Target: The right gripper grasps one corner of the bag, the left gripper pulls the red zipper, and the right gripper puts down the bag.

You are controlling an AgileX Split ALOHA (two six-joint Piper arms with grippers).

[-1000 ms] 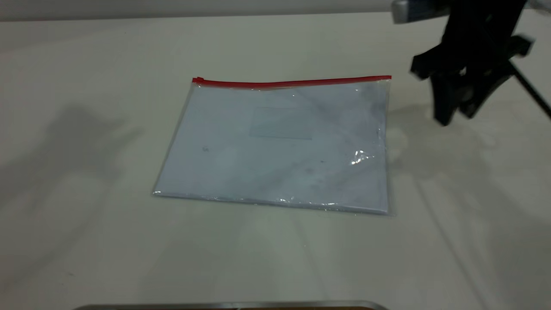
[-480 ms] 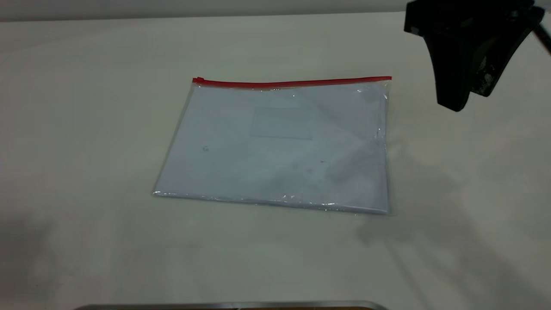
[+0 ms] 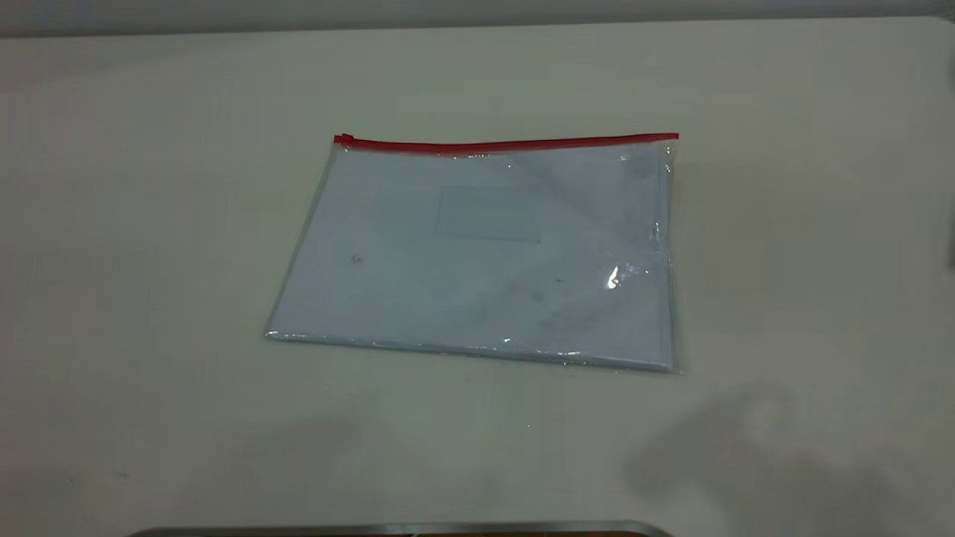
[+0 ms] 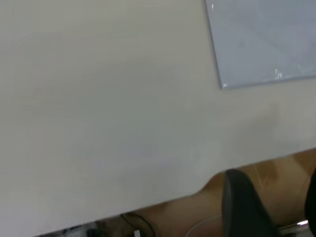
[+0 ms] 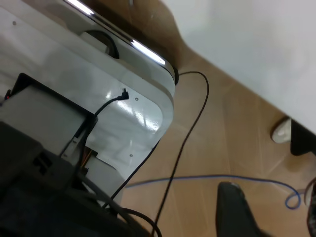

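Note:
The bag [image 3: 485, 253] lies flat in the middle of the table, with nothing holding it. The red zipper [image 3: 507, 142] runs along its far long edge, with the slider [image 3: 343, 139] at the left end. Neither gripper shows in the exterior view. In the left wrist view the left gripper [image 4: 276, 207] is open and empty over the table's edge, well away from a corner of the bag [image 4: 266, 44]. In the right wrist view the right gripper [image 5: 276, 217] is open and empty, off the table above the wooden floor.
A metal edge [image 3: 403, 529] runs along the table's near side. The right wrist view shows a white rig base [image 5: 123, 108], black cables [image 5: 192, 123] and a blue cable [image 5: 207, 178] on the floor. The table's edge [image 4: 163, 200] shows in the left wrist view.
The right gripper has risen from beside the bag's far right corner and left the exterior view at the upper right. The bag has not moved.

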